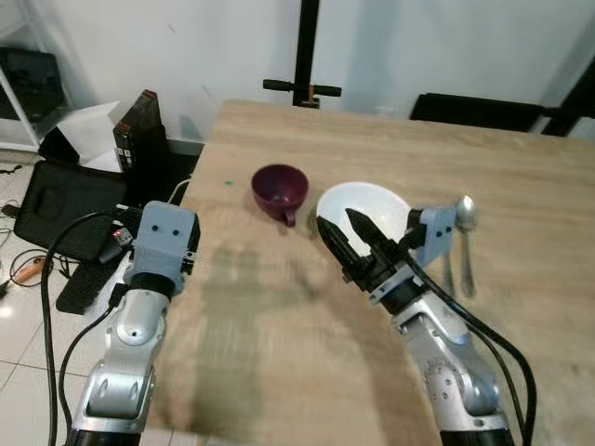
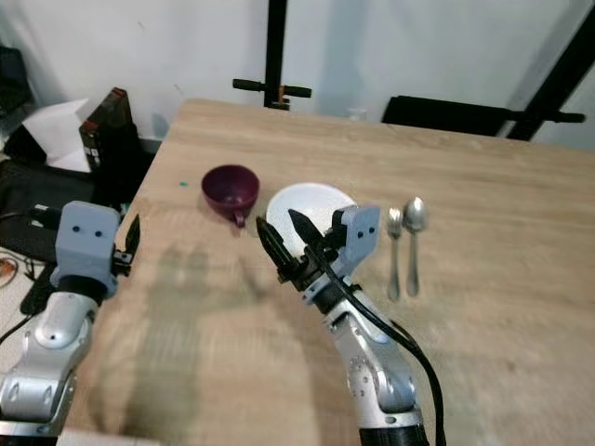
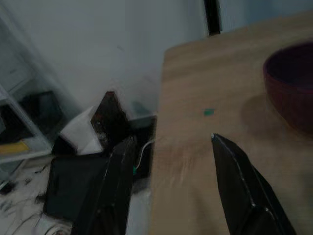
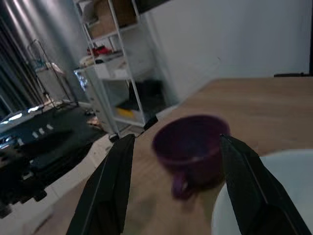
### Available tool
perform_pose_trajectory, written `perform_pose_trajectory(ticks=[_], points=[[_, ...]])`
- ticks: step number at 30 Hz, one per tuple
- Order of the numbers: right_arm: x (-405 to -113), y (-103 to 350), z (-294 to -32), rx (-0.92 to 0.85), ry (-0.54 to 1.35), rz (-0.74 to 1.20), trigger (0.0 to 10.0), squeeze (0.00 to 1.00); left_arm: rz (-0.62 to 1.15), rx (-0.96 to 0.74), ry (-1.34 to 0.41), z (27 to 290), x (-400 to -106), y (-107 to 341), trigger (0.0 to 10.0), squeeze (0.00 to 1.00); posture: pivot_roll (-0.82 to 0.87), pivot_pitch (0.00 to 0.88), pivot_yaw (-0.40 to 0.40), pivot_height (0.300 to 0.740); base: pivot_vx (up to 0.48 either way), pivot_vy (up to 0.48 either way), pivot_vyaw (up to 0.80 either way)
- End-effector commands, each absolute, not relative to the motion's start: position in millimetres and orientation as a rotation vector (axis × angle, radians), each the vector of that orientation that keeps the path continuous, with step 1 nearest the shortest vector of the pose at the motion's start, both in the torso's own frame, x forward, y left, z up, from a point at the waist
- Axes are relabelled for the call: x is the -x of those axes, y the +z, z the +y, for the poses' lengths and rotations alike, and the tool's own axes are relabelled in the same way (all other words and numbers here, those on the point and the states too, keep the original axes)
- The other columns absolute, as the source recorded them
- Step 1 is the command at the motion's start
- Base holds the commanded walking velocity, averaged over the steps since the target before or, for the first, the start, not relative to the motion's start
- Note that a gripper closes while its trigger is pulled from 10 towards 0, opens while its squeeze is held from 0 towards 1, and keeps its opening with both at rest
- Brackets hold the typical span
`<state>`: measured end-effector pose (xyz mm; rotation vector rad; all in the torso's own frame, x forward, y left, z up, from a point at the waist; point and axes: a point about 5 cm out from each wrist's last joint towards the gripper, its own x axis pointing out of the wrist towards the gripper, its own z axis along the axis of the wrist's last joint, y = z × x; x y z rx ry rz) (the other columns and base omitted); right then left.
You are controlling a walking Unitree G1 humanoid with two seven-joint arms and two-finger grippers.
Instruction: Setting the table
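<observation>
Bench (image 1: 279, 353) holds: maroon cup (image 1: 279, 189) toward left edge, white plate (image 1: 372, 206) beside it, fork (image 2: 393, 251) and spoon (image 2: 414, 243) rightward. Our right gripper (image 1: 346, 232) fingers spread, empty, over plate's near rim; left gripper (image 3: 171, 186) fingers spread at left edge. We judge risk: low fingers clip plate, shoving cup.

Maroon cup (image 1: 279, 190), white plate (image 1: 372, 206)

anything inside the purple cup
The purple cup looks empty: its dark inner wall shows, nothing in it. The very bottom is shadowed, so small bits there can't be ruled out.
</observation>
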<state>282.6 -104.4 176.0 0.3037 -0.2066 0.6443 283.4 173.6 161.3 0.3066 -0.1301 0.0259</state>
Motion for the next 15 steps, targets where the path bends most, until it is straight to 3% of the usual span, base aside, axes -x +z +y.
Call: perform_pose_trajectory(ticks=[1,6,9,15], points=[[-281,178,-101,-0.296,0.677,-0.211,10.0,0.0,-0.138,-0.295,0.008,174,-282,164,10.0,0.0,-0.06,0.007,0.032,0.74,0.0,0.0,0.0],[-276,173,-79,-0.138,0.818,-0.16,10.0,0.0,-0.13,-0.32,0.018,178,-283,164,10.0,0.0,-0.07,0.011,0.034,0.74,0.0,0.0,0.0],[-278,168,-81,-0.021,0.776,-0.114,10.0,0.0,-0.134,-0.336,0.014,179,-283,166,10.0,0.0,-0.06,0.022,0.021,0.74,0.0,0.0,0.0],[-280,167,-85,0.021,0.751,-0.08,10.0,0.0,-0.141,-0.33,-0.103,181,-283,178,10.0,0.0,-0.07,0.033,0.012,0.74,0.0,0.0,0.0]])
